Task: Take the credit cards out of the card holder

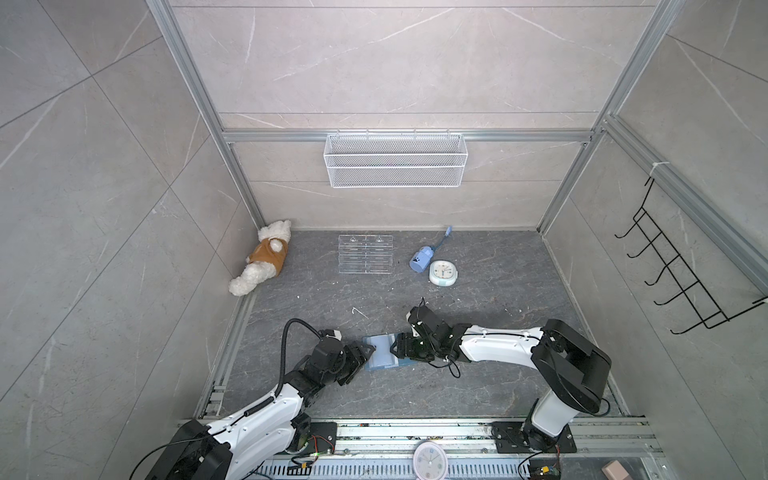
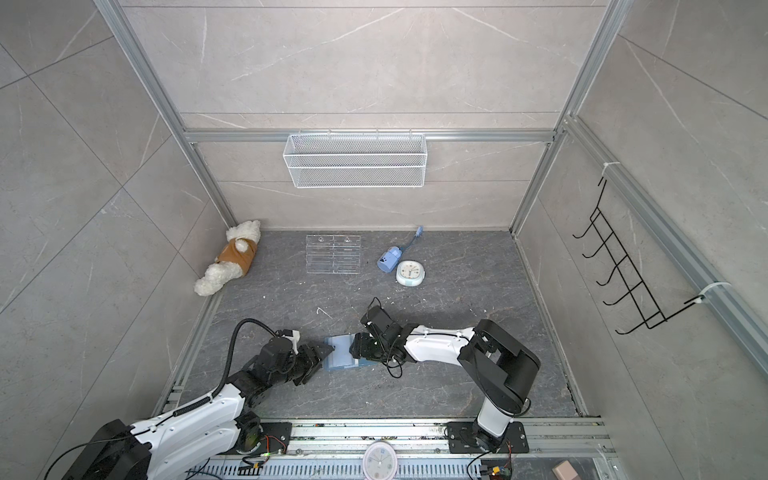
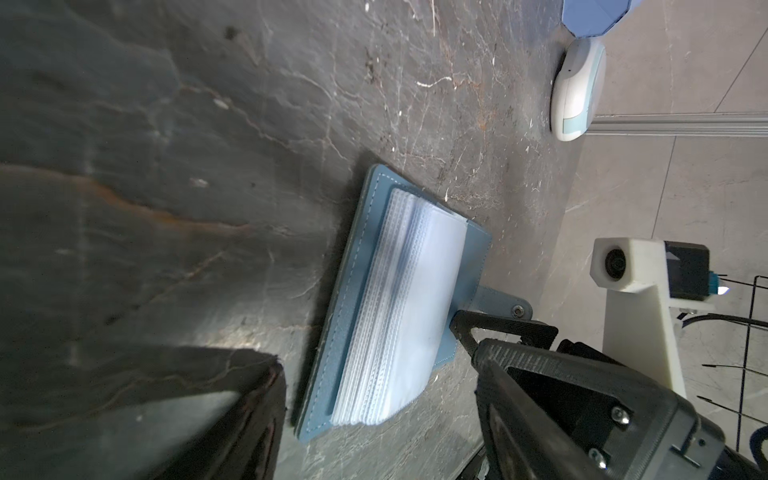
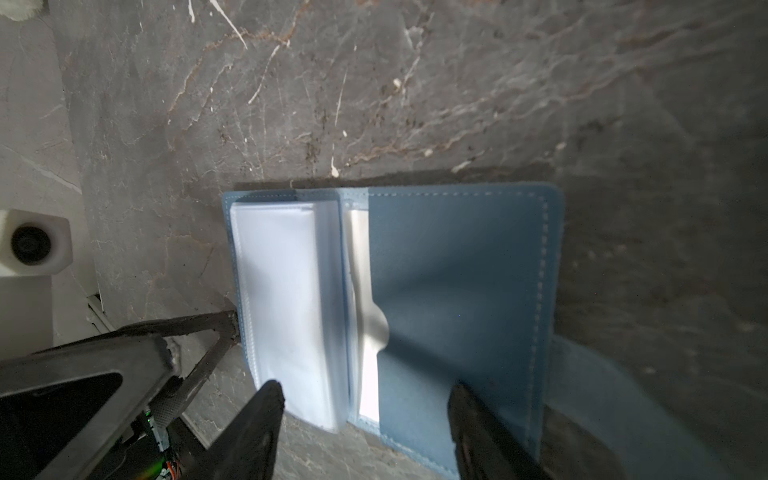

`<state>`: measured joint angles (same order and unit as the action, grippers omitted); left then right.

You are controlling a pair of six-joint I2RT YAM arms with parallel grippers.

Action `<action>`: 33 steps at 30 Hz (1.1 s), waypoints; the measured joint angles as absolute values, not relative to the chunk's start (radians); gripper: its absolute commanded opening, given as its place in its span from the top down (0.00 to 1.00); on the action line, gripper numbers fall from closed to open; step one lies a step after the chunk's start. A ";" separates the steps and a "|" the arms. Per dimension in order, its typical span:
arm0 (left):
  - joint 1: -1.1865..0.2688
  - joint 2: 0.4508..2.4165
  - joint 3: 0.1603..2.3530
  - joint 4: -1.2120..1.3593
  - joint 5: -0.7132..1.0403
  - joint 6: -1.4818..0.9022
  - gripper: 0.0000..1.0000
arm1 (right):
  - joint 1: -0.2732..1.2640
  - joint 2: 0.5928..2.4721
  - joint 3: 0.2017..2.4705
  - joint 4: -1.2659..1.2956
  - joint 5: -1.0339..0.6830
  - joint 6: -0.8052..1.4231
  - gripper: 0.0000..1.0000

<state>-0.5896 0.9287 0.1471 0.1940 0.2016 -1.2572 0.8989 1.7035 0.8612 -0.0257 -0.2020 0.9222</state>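
The dusty-blue card holder (image 1: 384,353) (image 2: 343,355) lies open on the dark stone floor between my two grippers. Its stack of clear sleeves (image 3: 399,299) (image 4: 286,299) lies on one half. A pale white card edge (image 4: 365,374) shows in the slot of the blue inner pocket (image 4: 457,282). I cannot tell whether the sleeves hold credit cards. My left gripper (image 1: 368,353) (image 3: 382,415) is open at the holder's left edge, one fingertip (image 4: 230,324) touching it. My right gripper (image 1: 395,347) (image 4: 365,390) is open, its fingers straddling the sleeves and pocket. The snap tab (image 3: 503,301) lies flat.
At the back stand a clear acrylic rack (image 1: 365,254), a blue bottle (image 1: 420,259) and a small clock (image 1: 443,273). A plush dog (image 1: 264,262) lies in the left corner. A wire basket (image 1: 395,160) hangs on the back wall and a black hook rack (image 1: 681,274) on the right wall.
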 measured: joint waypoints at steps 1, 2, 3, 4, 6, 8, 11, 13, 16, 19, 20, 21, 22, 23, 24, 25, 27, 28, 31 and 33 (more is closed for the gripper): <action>-0.588 0.936 0.147 0.205 0.207 -1.256 0.25 | 0.898 1.703 0.861 -0.026 -0.203 0.921 0.34; -0.583 0.945 0.147 0.215 0.213 -1.256 0.25 | 0.898 1.703 0.861 -0.026 -0.204 0.920 0.34; -0.578 0.955 0.146 0.228 0.218 -1.254 0.25 | 0.897 1.703 0.861 -0.026 -0.205 0.919 0.34; -0.574 0.962 0.146 0.238 0.222 -1.253 0.26 | 0.897 1.703 0.861 -0.026 -0.205 0.919 0.34; -0.565 0.982 0.139 0.273 0.236 -1.249 0.26 | 0.897 1.703 0.861 -0.026 -0.205 0.919 0.34; -0.559 1.006 0.137 0.307 0.246 -1.242 0.28 | 0.897 1.703 0.861 -0.026 -0.205 0.919 0.34; -0.555 1.037 0.137 0.342 0.255 -1.222 0.30 | 0.897 1.703 0.861 -0.026 -0.205 0.918 0.34; -0.555 1.056 0.135 0.370 0.259 -1.209 0.30 | 0.895 1.703 0.860 -0.025 -0.205 0.915 0.34; -0.554 1.087 0.121 0.440 0.266 -1.192 0.33 | 0.894 1.703 0.858 -0.022 -0.206 0.914 0.34; -0.552 1.100 0.097 0.499 0.272 -1.180 0.39 | 0.893 1.703 0.857 -0.021 -0.208 0.911 0.34; -0.551 1.100 0.089 0.510 0.273 -1.176 0.42 | 0.892 1.703 0.857 -0.019 -0.209 0.911 0.34; -0.550 1.099 0.086 0.514 0.273 -1.173 0.44 | 0.892 1.703 0.856 -0.019 -0.210 0.911 0.34; -0.550 1.098 0.085 0.514 0.273 -1.167 0.47 | 0.892 1.703 0.856 -0.019 -0.210 0.911 0.34; -0.550 1.096 0.085 0.510 0.273 -1.162 0.49 | 0.892 1.703 0.856 -0.019 -0.211 0.911 0.34; -0.550 1.092 0.085 0.504 0.273 -1.158 0.51 | 0.891 1.703 0.856 -0.019 -0.213 0.911 0.34; -0.550 1.085 0.085 0.497 0.272 -1.153 0.53 | 0.891 1.703 0.856 -0.019 -0.213 0.911 0.34; -0.550 1.069 0.084 0.492 0.273 -1.147 0.54 | 0.891 1.703 0.856 -0.019 -0.213 0.911 0.34; -0.550 1.060 0.084 0.491 0.273 -1.147 0.55 | 0.890 1.703 0.856 -0.019 -0.213 0.911 0.34; -0.550 1.043 0.084 0.491 0.273 -1.145 0.59 | 0.890 1.703 0.856 -0.019 -0.215 0.911 0.34; -0.550 1.040 0.083 0.491 0.273 -1.140 0.63 | 0.889 1.703 0.856 -0.019 -0.216 0.910 0.34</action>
<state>-0.5499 1.0401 0.0830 0.4908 0.2726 -1.1400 0.8894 1.7035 0.8562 -0.0185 -0.2161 0.9104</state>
